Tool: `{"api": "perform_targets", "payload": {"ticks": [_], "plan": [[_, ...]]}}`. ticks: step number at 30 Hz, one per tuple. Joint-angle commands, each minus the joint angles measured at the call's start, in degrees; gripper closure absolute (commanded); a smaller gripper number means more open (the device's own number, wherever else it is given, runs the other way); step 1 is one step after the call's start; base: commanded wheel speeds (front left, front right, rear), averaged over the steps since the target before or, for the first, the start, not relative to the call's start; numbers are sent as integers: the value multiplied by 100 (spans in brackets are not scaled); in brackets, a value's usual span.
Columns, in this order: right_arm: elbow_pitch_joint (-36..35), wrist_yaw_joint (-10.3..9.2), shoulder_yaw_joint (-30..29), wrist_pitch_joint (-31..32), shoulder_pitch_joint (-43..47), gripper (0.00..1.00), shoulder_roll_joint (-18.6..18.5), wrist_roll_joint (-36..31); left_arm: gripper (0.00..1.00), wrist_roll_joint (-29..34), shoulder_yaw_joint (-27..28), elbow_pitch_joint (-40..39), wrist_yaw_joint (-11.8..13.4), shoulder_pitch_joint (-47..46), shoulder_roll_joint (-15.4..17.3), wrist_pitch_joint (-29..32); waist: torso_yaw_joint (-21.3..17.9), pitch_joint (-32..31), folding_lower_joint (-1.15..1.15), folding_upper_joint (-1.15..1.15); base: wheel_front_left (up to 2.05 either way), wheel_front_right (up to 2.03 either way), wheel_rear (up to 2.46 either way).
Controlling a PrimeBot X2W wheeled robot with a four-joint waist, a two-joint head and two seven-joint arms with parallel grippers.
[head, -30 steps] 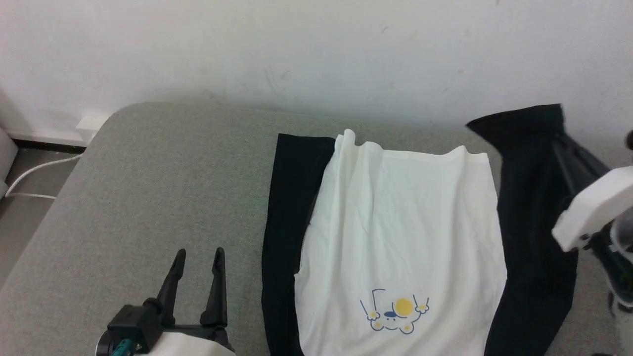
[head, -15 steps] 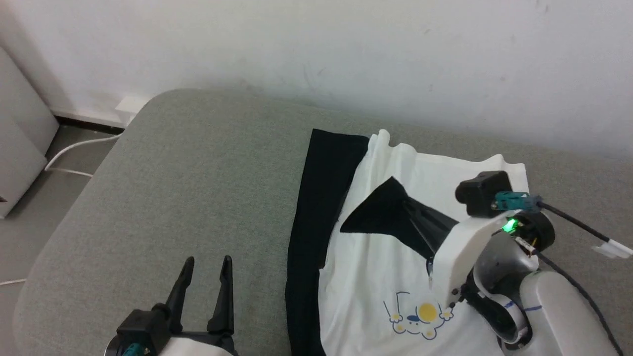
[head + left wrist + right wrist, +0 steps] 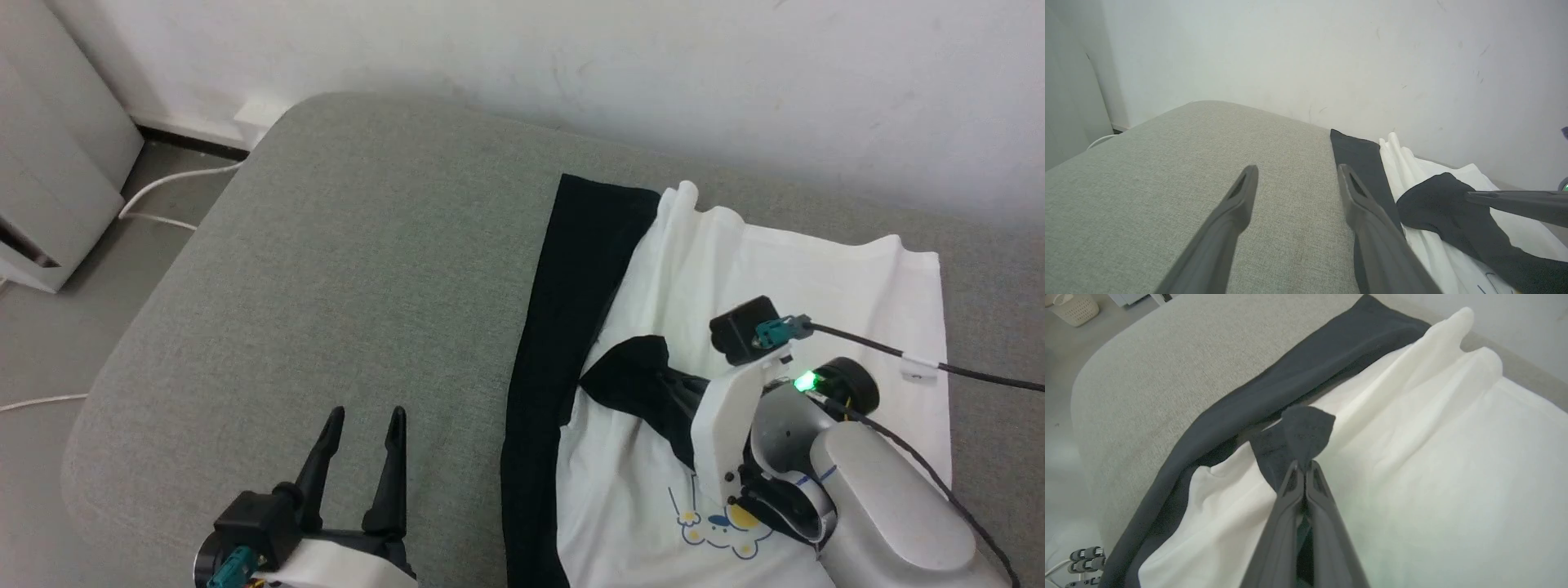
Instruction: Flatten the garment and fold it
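The garment (image 3: 784, 269) lies on the grey cushion, white body up, its cartoon print (image 3: 722, 527) partly behind my right forearm. One black sleeve (image 3: 571, 310) runs along its left edge. The other black sleeve (image 3: 633, 380) is drawn over the white chest, and my right gripper (image 3: 657, 380) is shut on its cuff. In the right wrist view the closed fingertips (image 3: 1303, 467) pinch the dark cuff (image 3: 1302, 430) above the white cloth (image 3: 1433, 457). My left gripper (image 3: 363, 425) hangs open over bare cushion, left of the garment, holding nothing; in its own wrist view it (image 3: 1296, 173) is spread wide.
The grey cushion (image 3: 367, 261) has a rounded far-left corner and meets a white wall behind. Beyond its left edge on the floor are a white cable (image 3: 163, 184) and a pale cabinet (image 3: 49, 180). A pale basket (image 3: 1073, 308) stands on the floor.
My right gripper has carried the black sleeve from the garment's right side across onto the white chest, then lower. The head camera has swung, shifting the whole picture. The left gripper stays open.
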Motion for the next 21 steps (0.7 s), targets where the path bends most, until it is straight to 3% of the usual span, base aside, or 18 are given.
{"api": "perform_targets", "payload": {"ticks": [1,6,7,8,9,15,21], "plan": [[237,-5,148,-139,-153,100,-7,73,0,-52,-14,24,-15,-96,-19,-27,120,138,-1,0,0,0,0],[805,-5,610,-395,-390,100,-19,328,0,-66,-35,83,-4,-138,-19,-27,102,162,-1,0,0,0,0],[885,-5,709,-449,-433,90,-22,387,0,-65,-29,99,-1,-151,-19,-27,79,146,-1,0,0,0,0],[963,-5,787,-518,-474,52,-32,435,0,-64,-21,115,0,-162,-20,-27,50,122,-1,0,0,0,0],[1020,-5,861,-601,-523,0,-50,462,0,-60,-10,131,-4,-172,-20,-27,17,96,-1,0,0,0,0],[998,-5,1012,-1157,-836,0,-258,639,0,-34,91,130,-29,-160,-20,-27,-299,-106,-1,0,0,0,0],[725,-5,582,-1834,-959,0,-618,335,0,-77,214,17,-48,-144,-20,-27,-639,-236,-1,0,0,0,0]]}}
